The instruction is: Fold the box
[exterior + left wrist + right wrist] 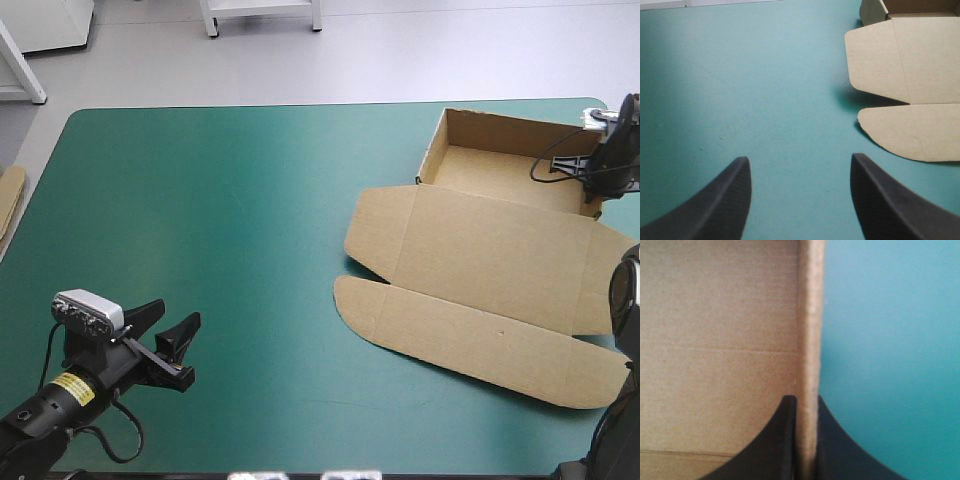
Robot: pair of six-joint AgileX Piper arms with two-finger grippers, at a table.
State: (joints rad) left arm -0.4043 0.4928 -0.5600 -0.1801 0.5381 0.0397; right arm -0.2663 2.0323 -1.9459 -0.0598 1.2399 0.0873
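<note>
The brown box (500,255) lies at the table's right side as an open tray with raised walls, its lid and flaps spread flat toward the near edge. My right gripper (603,178) is at the tray's right wall, and in the right wrist view it (807,405) is shut on that wall's top edge (811,315), one finger inside the tray and one outside. My left gripper (165,330) stands open well above the teal-green cover near the front left, far from the box. In the left wrist view it (800,172) holds nothing, and the lid's rounded flaps (905,75) lie ahead to one side.
A strip of more brown board (10,195) shows at the table's left edge. Bare teal-green cover (220,220) stretches between the left gripper and the box. The tray sits close to the table's far right corner.
</note>
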